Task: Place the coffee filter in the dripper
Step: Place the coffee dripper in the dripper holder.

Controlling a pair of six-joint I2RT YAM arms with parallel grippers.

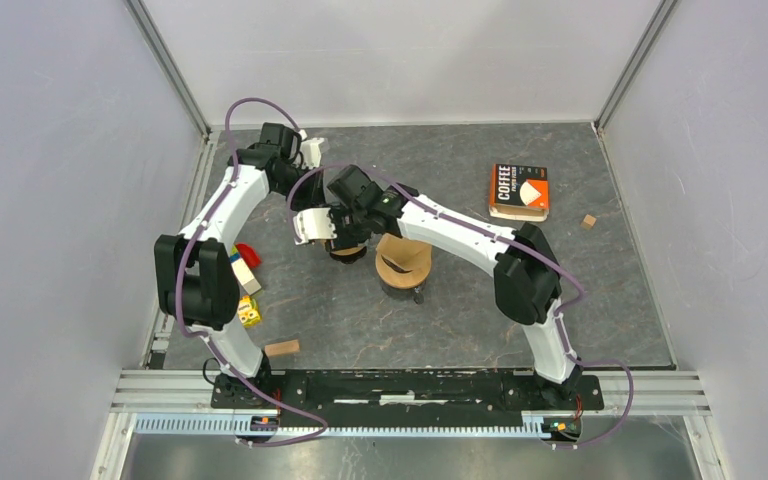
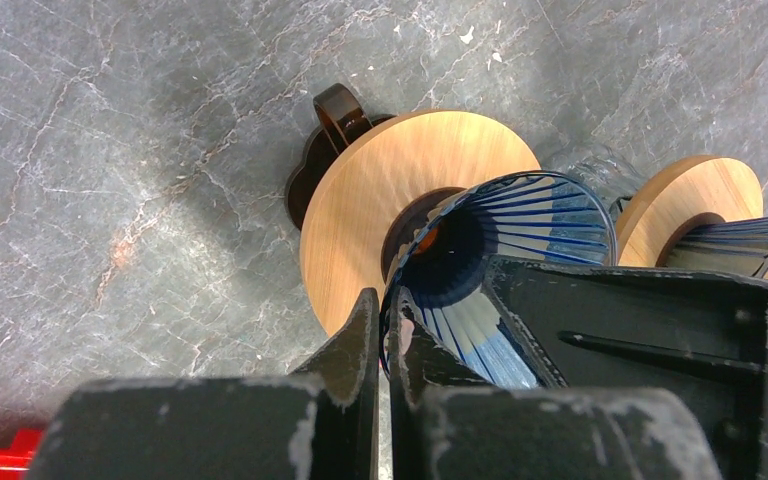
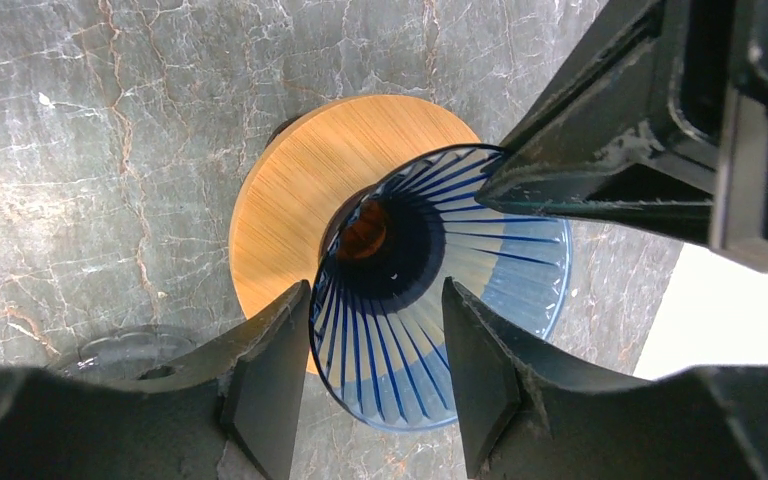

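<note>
I have the left pincer (image 2: 385, 325) clamped on the rim of the blue dripper (image 2: 545, 215). The right pincer (image 3: 375, 290) stands wide astride that rim; the filter box (image 1: 519, 192) sits near the worktop's (image 1: 340, 330) far-right corner.

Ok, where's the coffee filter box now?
Top view, far right of the table: the coffee filter box lies flat, a small wooden cube just to its right.

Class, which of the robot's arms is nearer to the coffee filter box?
Right. The right arm runs past the coffee filter box on its near-left side, without touching it. The left arm reaches up the table's left side, farther away.
</note>
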